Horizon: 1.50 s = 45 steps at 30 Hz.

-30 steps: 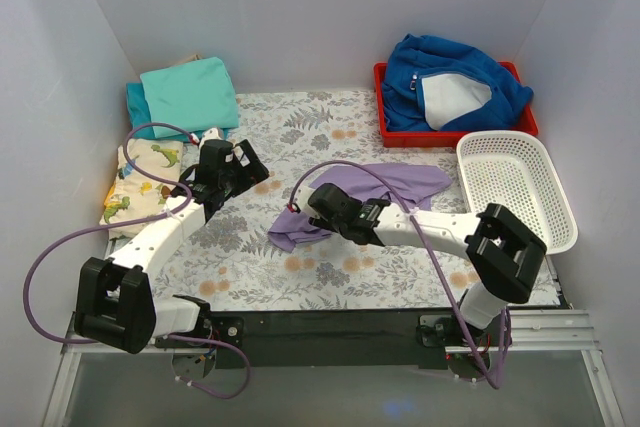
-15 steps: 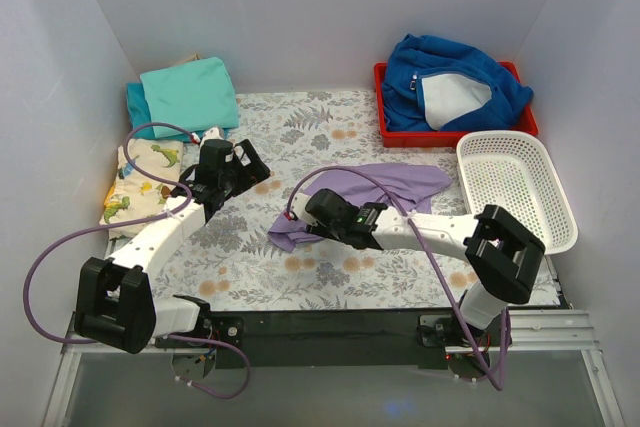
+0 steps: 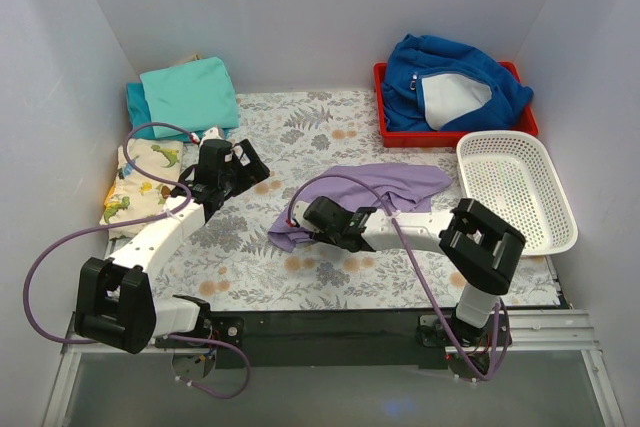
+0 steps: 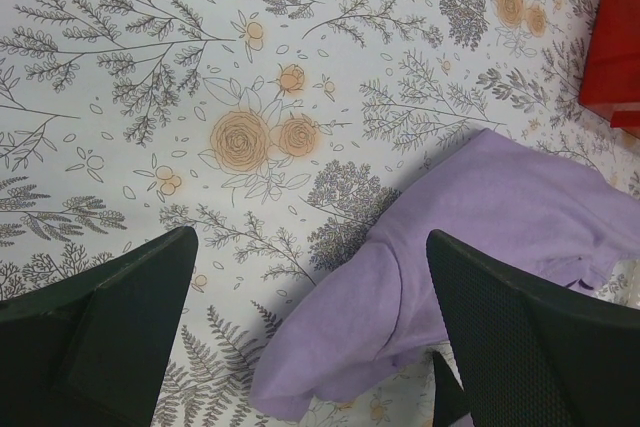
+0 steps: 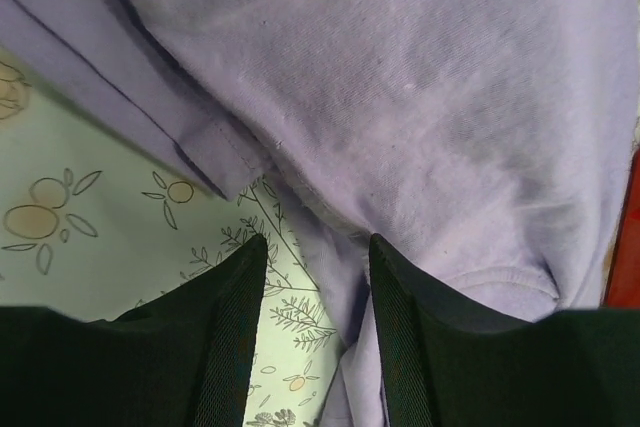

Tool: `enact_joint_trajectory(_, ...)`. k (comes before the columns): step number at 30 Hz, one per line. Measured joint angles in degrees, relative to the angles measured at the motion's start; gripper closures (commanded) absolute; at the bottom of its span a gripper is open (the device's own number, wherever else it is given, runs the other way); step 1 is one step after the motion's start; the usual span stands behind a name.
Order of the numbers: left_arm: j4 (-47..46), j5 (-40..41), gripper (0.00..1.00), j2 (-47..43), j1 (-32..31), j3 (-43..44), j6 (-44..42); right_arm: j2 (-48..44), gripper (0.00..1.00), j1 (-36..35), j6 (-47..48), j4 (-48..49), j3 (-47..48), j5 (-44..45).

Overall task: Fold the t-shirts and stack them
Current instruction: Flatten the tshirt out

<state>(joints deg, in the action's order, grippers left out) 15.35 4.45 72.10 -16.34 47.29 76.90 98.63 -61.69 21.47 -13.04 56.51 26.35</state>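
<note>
Where the right claw (image 5: 315,247) sits, nearer than the red tray (image 3: 440,139) and to its left, its jaws stand partly apart astride a fold of the lavender t-shirt (image 3: 400,182). The shirt lies rumpled on the surface (image 3: 300,127) just in front of that tray. Further left of the tray, the left claw (image 4: 310,237) hovers wide open, holding nothing. Level with the tray and far to its left, a folded turquoise t-shirt (image 3: 190,87) rests on a darker teal one (image 3: 133,99).

The lavender t-shirt (image 5: 420,97) is soft matt cloth; the floral table cover (image 4: 150,67) looks smooth, matt.
</note>
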Motion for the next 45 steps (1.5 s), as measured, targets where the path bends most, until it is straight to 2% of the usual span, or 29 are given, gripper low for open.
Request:
enact_joint_trajectory(4,0.02,0.0,0.02,0.0,0.07,0.0,-0.02,1.77,0.56,1.14,0.35,1.2,-0.04,1.66)
enact_joint_trajectory(5,0.0,0.0,0.02,0.0,0.07,0.0,-0.02,1.95,0.64,1.57,0.33,1.55,-0.04,2.01)
enact_joint_trajectory(7,0.0,0.0,0.02,0.0,0.11,0.0,-0.02,2.14,0.72,2.4,0.26,1.68,-0.04,2.43)
enact_joint_trajectory(8,0.0,0.0,0.02,0.0,0.11,0.0,-0.02,2.14,0.81,2.64,0.15,1.68,-0.02,2.62)
enact_joint_trajectory(10,-0.02,0.0,0.02,0.0,0.11,0.0,-0.02,2.14,0.89,3.13,0.09,1.68,0.31,3.26)
enact_joint_trajectory(11,-0.02,-0.02,0.02,0.0,0.11,0.0,-0.02,2.14,0.9,3.21,0.2,1.75,0.55,3.58)
enact_joint_trajectory(14,-0.2,-0.09,0.02,0.0,0.11,0.0,-0.02,2.14,0.85,3.23,0.33,1.97,1.09,3.98)
enact_joint_trajectory(18,-0.37,-0.42,0.02,0.0,0.11,0.0,-0.02,1.86,0.84,3.23,0.44,2.05,1.18,3.76)
enact_joint_trajectory(20,-0.39,-0.59,0.02,0.0,0.11,0.0,-0.02,1.33,0.68,3.23,0.26,2.1,1.18,3.63)
enact_joint_trajectory(22,-0.44,-0.76,0.02,0.0,0.11,0.0,-0.02,0.94,0.59,3.23,0.42,2.1,1.25,3.39)
enact_joint_trajectory(27,-0.72,-1.09,0.02,0.0,0.11,0.0,-0.04,0.81,0.57,3.23,-0.02,1.88,1.84,1.49)
enact_joint_trajectory(36,-0.81,-1.46,0.02,0.02,0.11,-0.07,-0.2,1.53,0.59,3.28,-0.04,1.44,2.1,1.77)
enact_joint_trajectory(39,-0.81,-1.51,0.02,0.0,0.11,-0.07,-0.2,3.13,0.84,3.63,0.02,1.64,2.64,2.86)
enact_joint_trajectory(40,-0.81,-1.53,0.02,0.02,0.11,-0.07,-0.2,3.61,0.97,3.78,-0.07,1.73,2.67,3.28)
enact_joint_trajectory(45,-0.81,-1.73,0.02,0.02,0.11,-0.09,-0.2,4.46,0.99,5.14,-0.52,2.23,2.93,3.96)
